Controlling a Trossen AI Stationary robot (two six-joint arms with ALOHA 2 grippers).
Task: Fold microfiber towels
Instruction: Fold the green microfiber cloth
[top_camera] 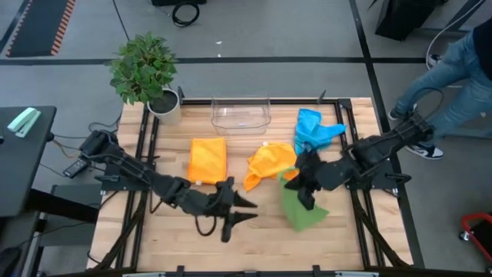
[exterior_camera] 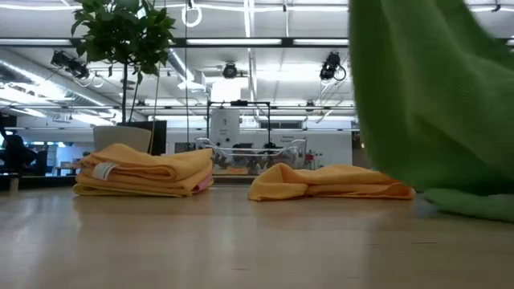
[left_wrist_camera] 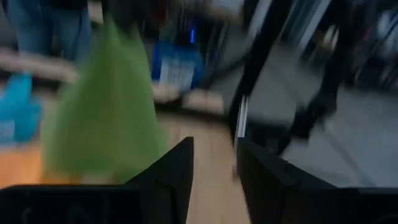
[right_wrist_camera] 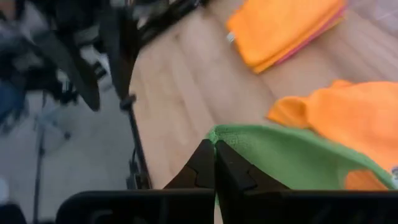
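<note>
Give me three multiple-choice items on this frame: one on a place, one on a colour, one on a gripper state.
1. Where does the clear bin stand?
A. at the far edge of the table, beside the potted plant
B. on the folded stack
C. on the floor

2. What colour is the towel at the right gripper?
A. blue
B. green
C. pink

3. How is the right gripper?
A. wide open, holding nothing
B. out of view
C. shut on the green towel

Answers: 1 A, the high view shows it at the far edge next to the plant. 2 B, green cloth hangs from it. 3 C, the right wrist view shows its fingers pinched on the towel's edge.
</note>
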